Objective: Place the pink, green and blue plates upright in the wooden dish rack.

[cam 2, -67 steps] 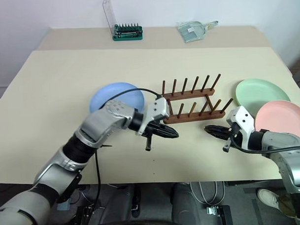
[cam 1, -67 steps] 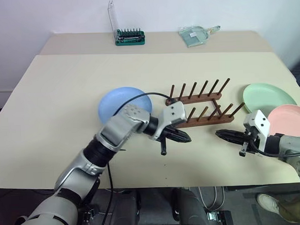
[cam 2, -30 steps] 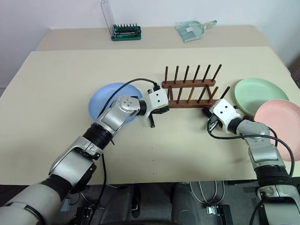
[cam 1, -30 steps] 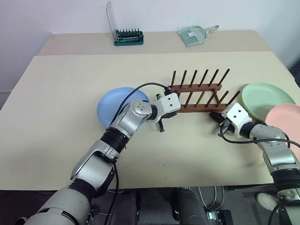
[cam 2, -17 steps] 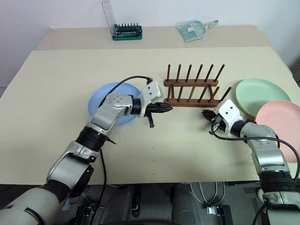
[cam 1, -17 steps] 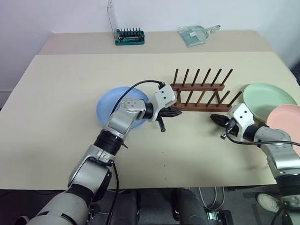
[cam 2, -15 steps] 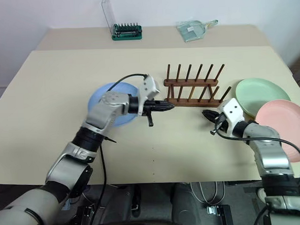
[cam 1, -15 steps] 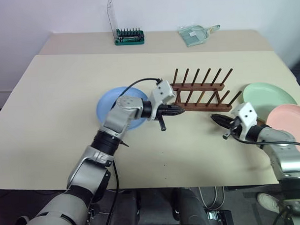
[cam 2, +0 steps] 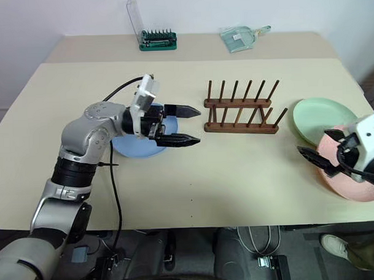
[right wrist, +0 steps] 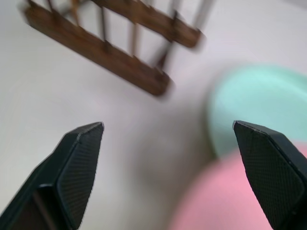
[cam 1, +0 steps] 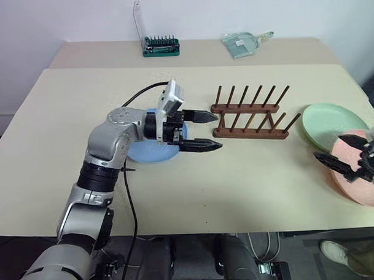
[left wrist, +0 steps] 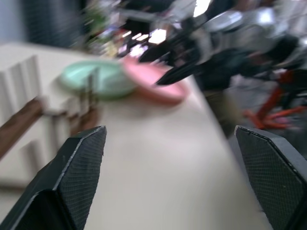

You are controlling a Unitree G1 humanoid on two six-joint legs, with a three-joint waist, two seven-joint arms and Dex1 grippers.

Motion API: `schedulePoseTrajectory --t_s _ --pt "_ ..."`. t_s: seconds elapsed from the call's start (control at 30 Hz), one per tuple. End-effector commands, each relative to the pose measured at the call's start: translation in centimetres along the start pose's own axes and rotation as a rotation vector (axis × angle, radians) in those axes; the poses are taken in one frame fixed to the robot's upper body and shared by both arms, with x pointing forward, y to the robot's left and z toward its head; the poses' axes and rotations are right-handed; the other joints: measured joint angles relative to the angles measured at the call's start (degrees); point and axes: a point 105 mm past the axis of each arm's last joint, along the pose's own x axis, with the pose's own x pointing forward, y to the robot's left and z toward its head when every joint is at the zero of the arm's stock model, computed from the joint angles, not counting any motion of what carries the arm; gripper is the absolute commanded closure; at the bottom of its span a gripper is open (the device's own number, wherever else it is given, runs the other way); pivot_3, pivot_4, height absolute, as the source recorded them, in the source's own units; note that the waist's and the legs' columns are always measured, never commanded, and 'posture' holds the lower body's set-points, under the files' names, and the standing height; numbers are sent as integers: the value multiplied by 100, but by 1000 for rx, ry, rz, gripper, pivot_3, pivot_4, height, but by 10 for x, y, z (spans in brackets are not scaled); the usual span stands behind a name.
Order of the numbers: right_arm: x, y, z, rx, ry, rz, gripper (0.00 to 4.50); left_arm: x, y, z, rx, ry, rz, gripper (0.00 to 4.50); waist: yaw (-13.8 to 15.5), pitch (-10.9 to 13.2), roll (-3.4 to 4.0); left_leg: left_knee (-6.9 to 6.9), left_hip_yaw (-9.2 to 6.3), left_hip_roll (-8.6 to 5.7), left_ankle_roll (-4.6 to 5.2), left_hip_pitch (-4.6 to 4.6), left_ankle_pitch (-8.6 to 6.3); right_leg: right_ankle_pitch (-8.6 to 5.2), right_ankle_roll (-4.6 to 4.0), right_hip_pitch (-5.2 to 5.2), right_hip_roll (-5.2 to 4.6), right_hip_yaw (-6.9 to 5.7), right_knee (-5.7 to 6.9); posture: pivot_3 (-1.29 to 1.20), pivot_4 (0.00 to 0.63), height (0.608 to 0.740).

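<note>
We take the wooden dish rack (cam 1: 250, 115) as our landmark: it stands on the beige bench (cam 1: 63, 126) with two rows of thin upright pegs, and no plate sits between any of them. To the rack's left, the blue plate (cam 1: 152, 150) lies flat on the bench, partly covered by our left arm. Our left gripper (cam 1: 205, 131) hangs just beside the rack's left end, pointing toward it, its two black jaws spread wide apart with nothing between them; the upper jaw tip comes close to the rack's rear rail without our being able to say it touches. To the rack's right, the green plate (cam 2: 319, 119) lies flat near the bench's right edge, and the pink plate (cam 2: 348, 177) lies just in front of it, its rim overlapping the green one's near side. Our right gripper (cam 1: 344, 156) hovers over the pink plate, well apart from the rack, jaws released and wide, holding nothing; in the right wrist view the two black pads (right wrist: 79, 167) frame the rack's right end, the green plate and the pink plate. Far behind the rack, at the bench's back edge, stands a green screwdriver-bit case (cam 1: 161, 45) with its clear lid raised and bits standing in it, and to its right lies a clear dustpan (cam 1: 244, 44).
</note>
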Motion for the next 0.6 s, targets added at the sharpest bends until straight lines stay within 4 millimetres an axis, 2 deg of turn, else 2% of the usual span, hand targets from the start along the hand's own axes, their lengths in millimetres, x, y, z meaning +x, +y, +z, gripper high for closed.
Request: schedulePoseTrajectory --t_s 0.03,0.3,0.47,0.53,0.6 --pt "-13 -2 -6 -46 41 -75 74 0 -2 11 91 -41 -18 57 9 0 0 0 -2 0 0 1 0 0 -1 1 1 -1 1 0 150 740" --pt "-19 10 -33 20 117 -73 74 7 -4 9 96 -48 -57 57 11 0 0 2 -2 -1 0 0 0 -10 -18 2 1 3 -5 0 150 740" --pt "-14 16 -58 39 198 -82 74 5 -8 4 143 -25 -65 57 11 0 0 2 -2 -1 0 0 0 -11 -20 2 1 3 -5 0 150 740" --pt "-12 17 -64 38 214 -82 594 5 -8 1 159 -13 -56 0 13 -1 1 1 -1 -1 1 0 0 -11 -20 2 1 4 -6 0 150 740" --pt "-9 18 -64 49 206 -88 1320 6 -10 -3 163 5 -61 0 11 -1 1 2 -1 -1 1 -1 0 -11 -20 2 0 4 -6 0 150 740"
